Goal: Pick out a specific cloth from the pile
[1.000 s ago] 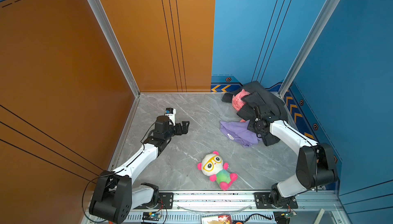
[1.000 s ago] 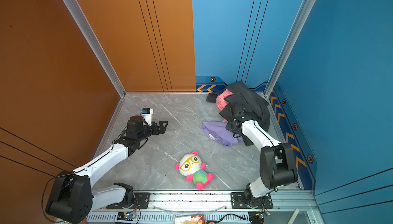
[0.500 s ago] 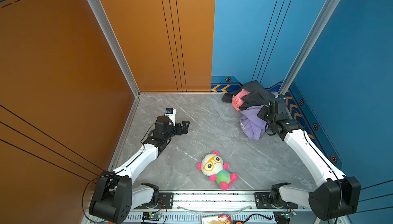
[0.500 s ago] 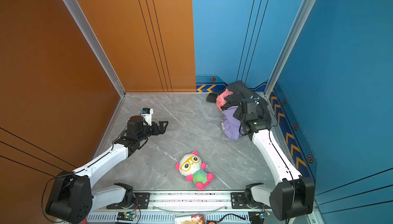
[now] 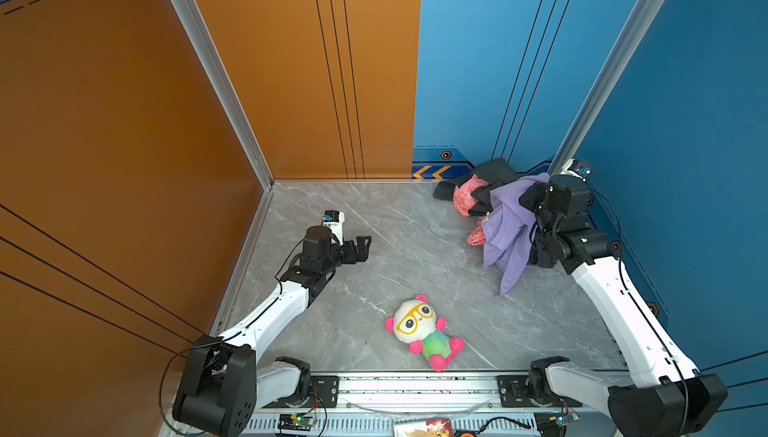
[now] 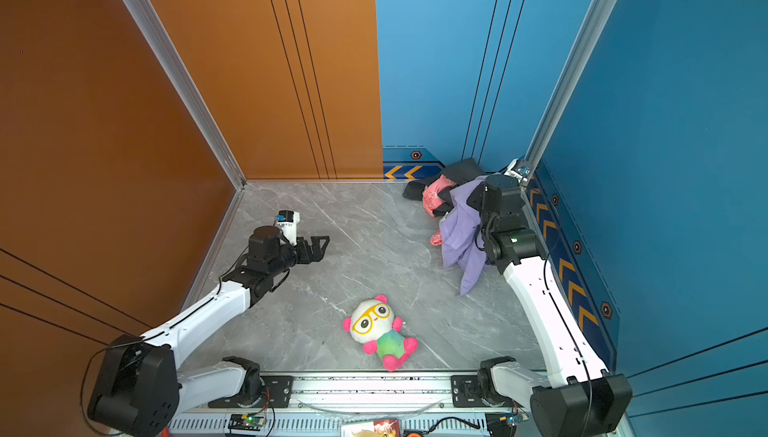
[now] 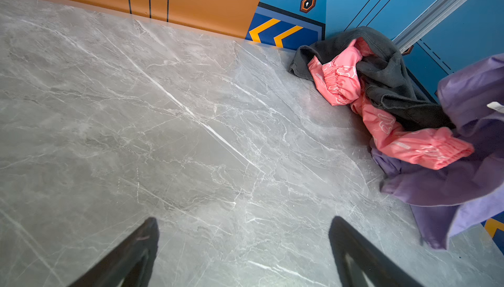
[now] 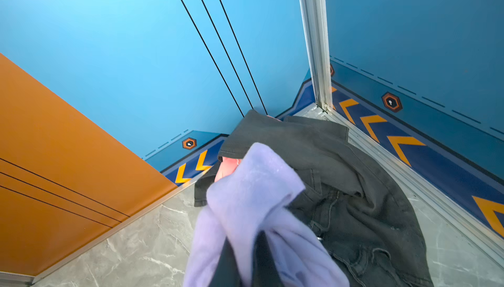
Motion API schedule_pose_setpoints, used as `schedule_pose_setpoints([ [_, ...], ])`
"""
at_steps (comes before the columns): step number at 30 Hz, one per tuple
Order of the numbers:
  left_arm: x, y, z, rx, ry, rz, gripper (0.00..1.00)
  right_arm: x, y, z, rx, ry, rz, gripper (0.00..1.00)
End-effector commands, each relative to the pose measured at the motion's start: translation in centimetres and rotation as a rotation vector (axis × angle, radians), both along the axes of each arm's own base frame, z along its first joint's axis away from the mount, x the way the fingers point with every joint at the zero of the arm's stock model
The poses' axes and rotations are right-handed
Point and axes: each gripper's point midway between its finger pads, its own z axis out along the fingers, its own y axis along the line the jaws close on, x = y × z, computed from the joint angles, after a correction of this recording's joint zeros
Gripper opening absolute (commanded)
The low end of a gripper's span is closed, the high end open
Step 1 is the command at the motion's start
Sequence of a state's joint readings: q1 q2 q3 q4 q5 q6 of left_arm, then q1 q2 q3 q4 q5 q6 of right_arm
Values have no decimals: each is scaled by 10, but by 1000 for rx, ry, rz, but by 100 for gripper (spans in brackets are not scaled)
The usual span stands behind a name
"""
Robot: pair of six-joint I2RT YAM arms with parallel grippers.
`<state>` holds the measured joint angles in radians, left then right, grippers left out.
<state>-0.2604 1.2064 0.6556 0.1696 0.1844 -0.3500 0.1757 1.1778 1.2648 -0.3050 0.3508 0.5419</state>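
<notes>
Our right pincer (image 5: 530, 202) pinches the cloth (image 5: 505, 227) over the far right corner of the desk (image 5: 415, 248); our left pincer (image 5: 363, 246) hangs spread. The pink garment (image 5: 467, 196) lies across the cloth and may drag along.

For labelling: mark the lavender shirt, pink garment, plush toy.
lavender shirt (image 5: 506, 228), in a top view, middle folds
pink garment (image 7: 341, 81), left wrist view, gathered cuff
plush toy (image 5: 413, 318), in a top view, face

Raised and hanging in long crumpled folds at the right of both top views: the cloth (image 5: 509, 227), lavender, small white label (image 7: 495, 107) showing. Touching it, in the upper right corner of the tabletop: the pile (image 5: 473, 183), dark grey jeans (image 5: 496, 171) rumpled over a pink garment (image 5: 465, 198).
</notes>
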Motion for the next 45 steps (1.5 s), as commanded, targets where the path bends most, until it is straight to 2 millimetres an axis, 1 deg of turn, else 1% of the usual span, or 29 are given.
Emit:
schedule_pose_setpoints([
  [1, -3, -2, 7, -14, -24, 0, 98, -11, -9, 71, -3, -206, -37, 0],
  [6, -4, -1, 9, -15, -32, 3, 98, -13, 0, 102, -12, -287, -2, 0],
  [10, -5, -1, 8, -15, -32, 5, 98, -10, 16, 121, -7, -346, 58, 0],
  [12, -5, 0, 9, -18, -33, 9, 98, -6, 29, 127, -7, -360, 104, 0],
  [15, -5, -1, 9, -19, -32, 7, 98, 2, 56, 134, -19, -366, 202, 0],
  [18, -5, -2, 11, -20, -35, 6, 98, 10, 93, 136, -54, -356, 323, 0],
  [21, -5, -2, 10, -20, -34, 5, 98, 17, 136, 129, -106, -316, 455, 0],
  [24, -6, -2, 11, -21, -36, 5, 98, 21, 184, 113, -158, -259, 596, 0],
  [26, -6, -3, 11, -22, -37, 4, 98, 21, 218, 98, -196, -211, 700, 0],
  [27, -7, -3, 12, -22, -39, 4, 98, 21, 231, 92, -209, -194, 736, 0],
  [29, -7, -2, 13, -21, -43, 8, 98, 22, 260, 70, -233, -126, 824, 0],
  [30, -7, -1, 13, -22, -43, 11, 98, 22, 272, 59, -237, -90, 865, 2],
  [31, -7, -1, 13, -21, -44, 13, 98, 21, 284, 50, -243, -51, 911, 8],
  [33, -7, 1, 15, -22, -49, 20, 98, 20, 302, 29, -255, 30, 979, 26],
  [34, -7, 1, 15, -24, -51, 23, 98, 19, 309, 17, -265, 74, 1006, 37],
  [35, -7, 3, 17, -25, -54, 29, 98, 18, 313, 7, -280, 111, 1025, 46],
  [37, -7, 2, 19, -26, -58, 26, 98, 18, 314, -4, -312, 151, 1031, 55],
  [40, -8, 2, 20, -26, -63, 23, 98, 21, 305, -13, -352, 179, 1000, 61],
  [42, -8, 1, 22, -26, -69, 15, 98, 24, 297, -14, -371, 184, 976, 62],
  [45, -8, -5, 26, -22, -80, -23, 98, 28, 280, -16, -379, 196, 929, 63],
])
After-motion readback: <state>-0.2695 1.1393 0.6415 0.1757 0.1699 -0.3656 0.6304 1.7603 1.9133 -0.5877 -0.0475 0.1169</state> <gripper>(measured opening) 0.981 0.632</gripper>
